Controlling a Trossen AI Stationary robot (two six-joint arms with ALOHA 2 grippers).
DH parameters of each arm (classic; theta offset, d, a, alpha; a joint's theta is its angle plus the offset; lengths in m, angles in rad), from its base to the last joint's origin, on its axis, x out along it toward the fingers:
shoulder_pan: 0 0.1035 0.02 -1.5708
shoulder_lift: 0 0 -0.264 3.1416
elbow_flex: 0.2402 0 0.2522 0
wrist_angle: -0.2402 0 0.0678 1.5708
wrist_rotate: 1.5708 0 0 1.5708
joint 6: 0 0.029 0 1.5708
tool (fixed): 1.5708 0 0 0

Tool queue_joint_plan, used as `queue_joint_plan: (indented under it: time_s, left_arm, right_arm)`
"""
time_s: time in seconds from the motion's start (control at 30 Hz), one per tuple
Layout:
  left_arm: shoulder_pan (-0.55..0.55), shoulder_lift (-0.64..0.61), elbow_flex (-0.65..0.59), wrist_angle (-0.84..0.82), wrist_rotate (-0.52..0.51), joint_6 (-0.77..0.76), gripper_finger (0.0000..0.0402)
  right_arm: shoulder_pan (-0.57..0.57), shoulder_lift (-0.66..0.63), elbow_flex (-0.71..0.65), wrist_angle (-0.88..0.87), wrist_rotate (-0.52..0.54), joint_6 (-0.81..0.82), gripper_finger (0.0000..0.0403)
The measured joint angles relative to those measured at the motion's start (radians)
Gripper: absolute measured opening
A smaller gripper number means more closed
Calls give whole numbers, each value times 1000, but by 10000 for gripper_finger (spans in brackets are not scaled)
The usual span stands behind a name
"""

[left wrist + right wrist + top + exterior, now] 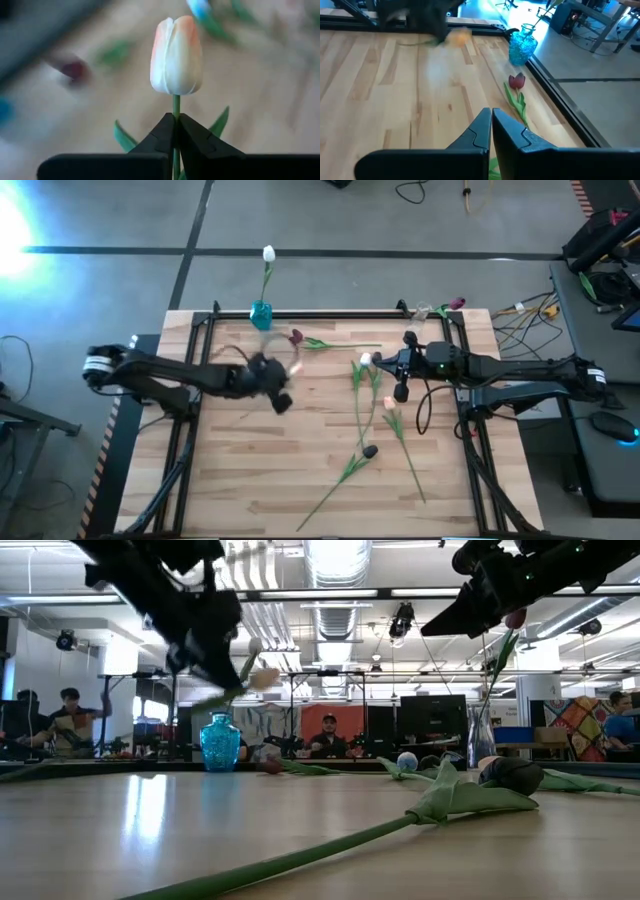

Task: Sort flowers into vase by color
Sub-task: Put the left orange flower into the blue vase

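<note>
My left gripper (176,117) hovers over the table's middle (278,392), shut on a peach-and-white tulip (176,55). A blue vase (261,313) at the far edge holds a white tulip (268,253). A clear vase (421,311) at the far right holds a dark red one (455,303). A dark red tulip (296,337) lies flat near the blue vase. Several more tulips lie right of centre, one of them dark-headed (370,450). My right gripper (401,390) hangs shut above those, touching nothing that I can see. My left gripper pinches the tulip's stem (176,104) between its two fingers (162,134), just under the head. The head stands clear beyond the fingertips, and leaves (220,122) spread behind them. The flower is lifted off the table (262,678).
Black frame rails run round the wooden table (330,315). Cables and equipment sit beyond the right edge (600,260). People sit in the room behind the table (330,735). Bare wood lies on the table's left and near parts (240,470).
</note>
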Motion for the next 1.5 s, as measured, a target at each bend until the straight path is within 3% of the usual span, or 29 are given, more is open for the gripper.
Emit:
queue_joint_plan:
  time_s: [0.1,0.2,0.4,0.57,1.1,1.5]
  left_arm:
    - [58,-102,-13,69,-112,64,1]
    - [128,-188,-38,251,-142,194,1]
    - [254,-252,-94,713,-127,513,0]
    - [356,-231,-107,1006,-48,653,0]
    - [662,-58,-109,1427,193,680,0]
    - [756,101,-120,1656,226,638,0]
  right_arm:
    - [0,0,-1,12,0,0,9]
    - [0,0,-1,24,0,-3,9]
    - [0,0,-1,55,0,-10,9]
    - [0,0,-1,83,0,-11,9]
    - [0,0,-2,102,1,-11,9]
    - [0,0,-2,121,1,-8,9]
